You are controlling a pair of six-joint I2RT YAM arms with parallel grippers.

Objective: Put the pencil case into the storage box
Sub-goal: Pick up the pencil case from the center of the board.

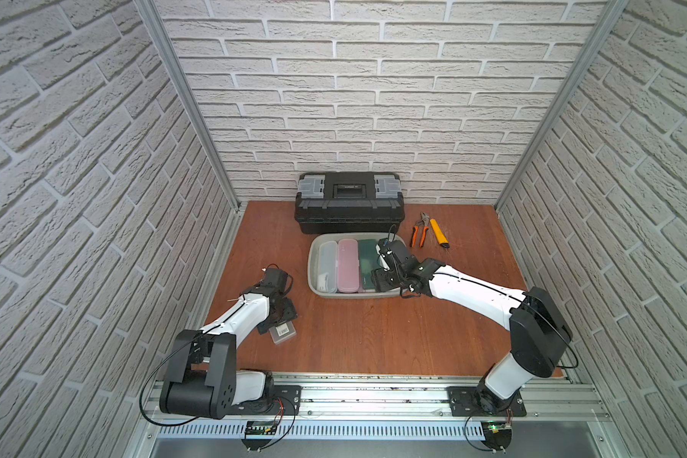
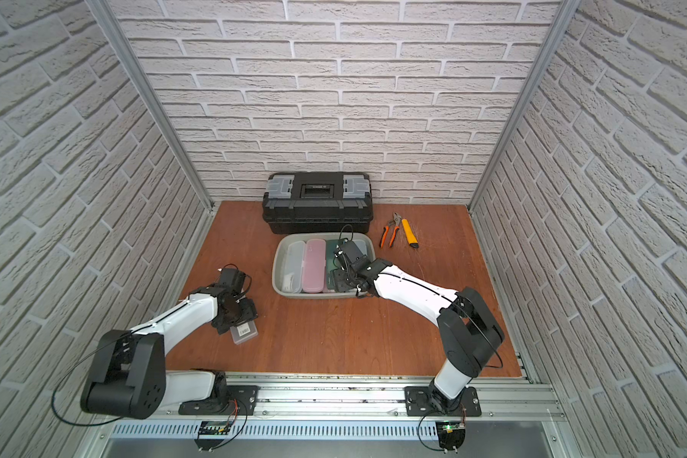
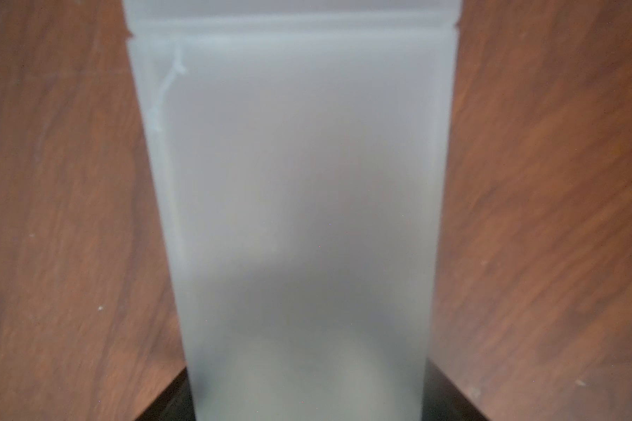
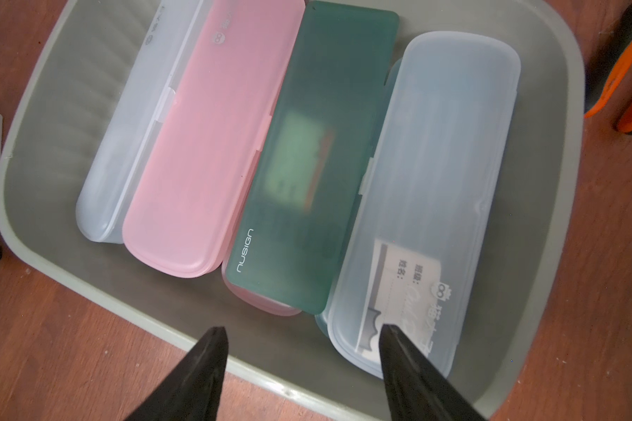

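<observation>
A frosted grey pencil case (image 1: 283, 332) (image 2: 244, 332) lies on the wooden table at the left. In the left wrist view it (image 3: 300, 182) fills the span between my black jaws. My left gripper (image 1: 276, 319) (image 3: 307, 404) is closing on its two long sides. The grey-green storage box (image 1: 312, 261) (image 2: 278, 261) (image 4: 15, 204) sits mid-table. It holds a frosted white case (image 4: 125, 127), a pink one (image 4: 205, 145), a dark green one (image 4: 318, 164) and a pale blue one (image 4: 435, 182). My right gripper (image 1: 381, 277) (image 4: 303, 350) hangs open over the box's near right end, holding nothing.
A shut black toolbox (image 1: 349, 202) stands right behind the storage box against the back wall. Orange-handled pliers (image 1: 420, 232) and a yellow utility knife (image 1: 439, 234) lie to the right of the box. Brick-patterned walls enclose the table on three sides.
</observation>
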